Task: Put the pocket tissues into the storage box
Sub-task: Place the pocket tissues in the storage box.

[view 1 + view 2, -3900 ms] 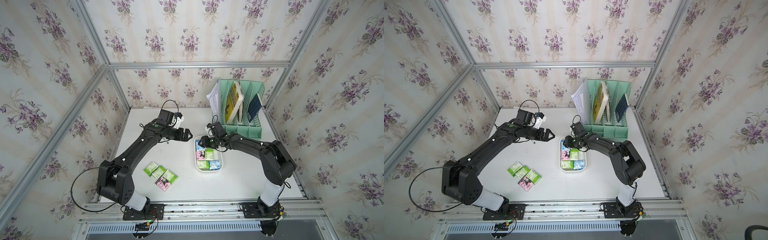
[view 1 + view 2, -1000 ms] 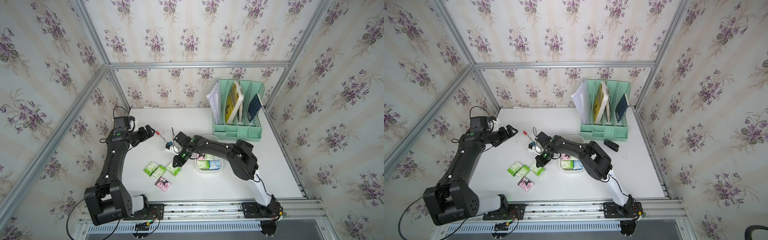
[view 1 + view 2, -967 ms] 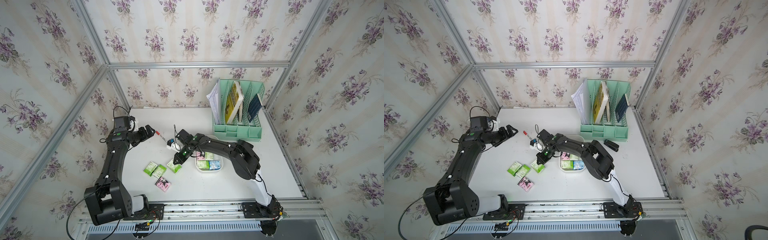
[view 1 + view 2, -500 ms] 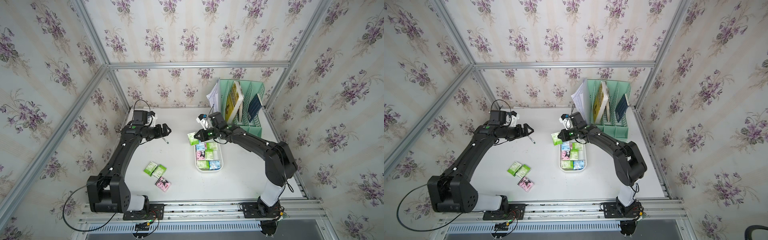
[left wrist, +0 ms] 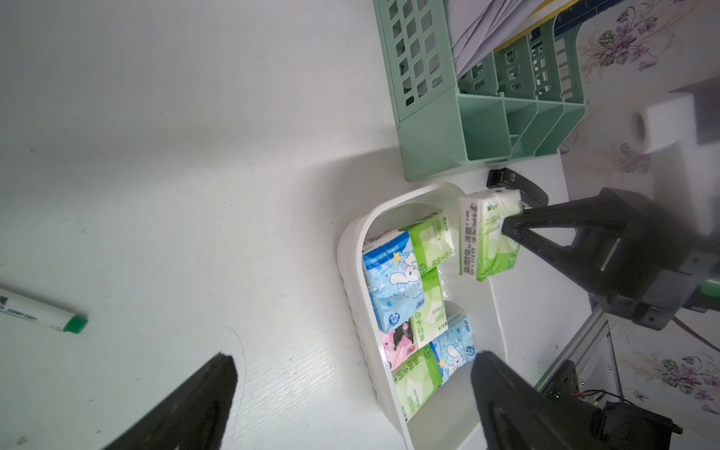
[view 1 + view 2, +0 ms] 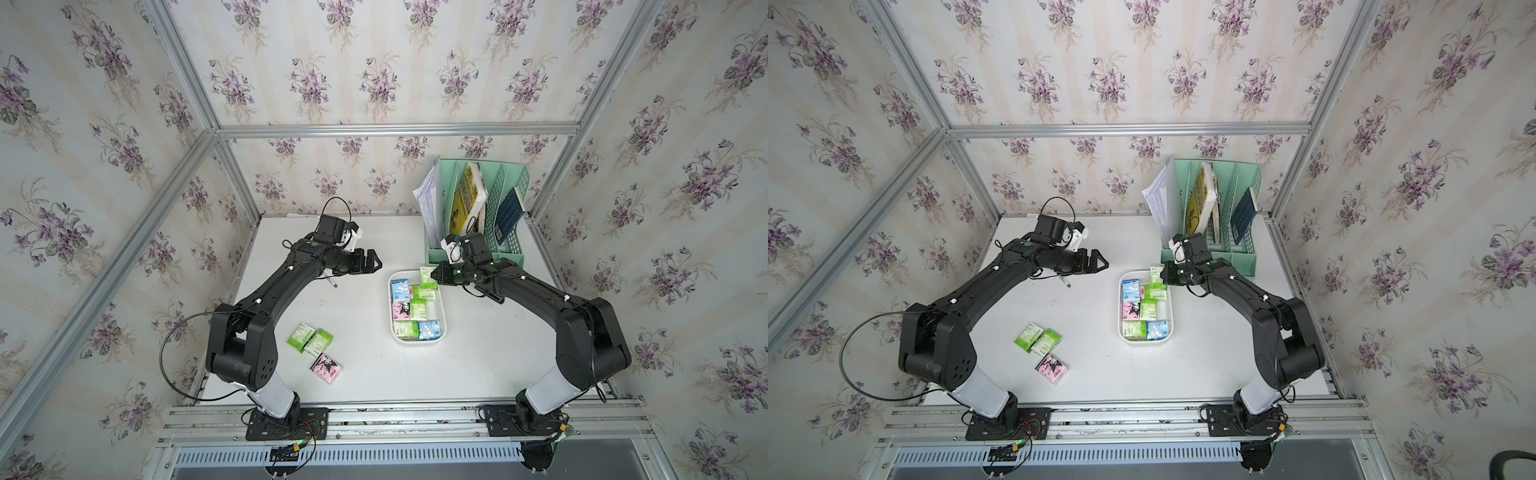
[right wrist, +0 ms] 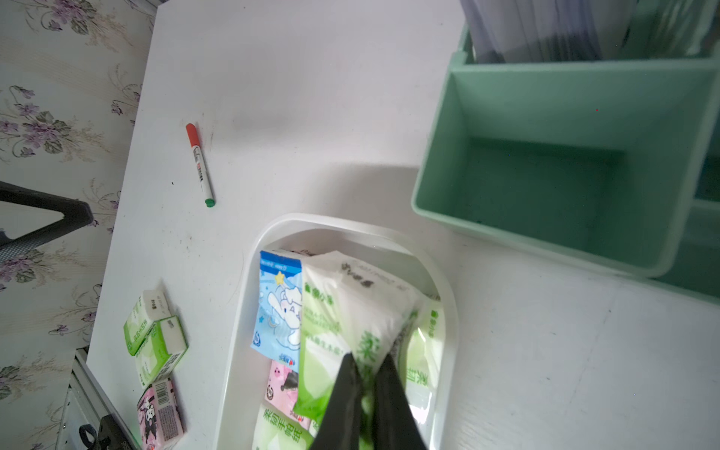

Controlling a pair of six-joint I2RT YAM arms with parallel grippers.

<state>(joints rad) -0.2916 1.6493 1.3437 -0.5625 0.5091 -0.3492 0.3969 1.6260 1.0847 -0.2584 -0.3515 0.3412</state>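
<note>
The white storage box (image 6: 417,341) (image 6: 1144,341) sits mid-table with several green, blue and pink pocket tissues inside. My right gripper (image 6: 434,274) (image 7: 368,362) is shut on a green-and-white packet (image 6: 428,276) (image 5: 487,237) (image 7: 346,311), which hangs tilted over the box's far end, near the file organiser. My left gripper (image 6: 376,264) (image 5: 354,360) hovers open and empty to the left of the box. Two green packets (image 6: 301,336) (image 6: 319,341) and a pink one (image 6: 326,368) lie loose on the table at the front left.
A mint-green file organiser (image 6: 478,208) with books and papers stands just behind the box. A marker pen (image 6: 332,282) (image 7: 199,163) lies under my left forearm. A small black object (image 5: 514,185) lies right of the box, in front of the organiser. Walls close in on three sides.
My right gripper has carried a green packet from the loose pile to above the box's far end. My left arm has swung right, toward the box.
</note>
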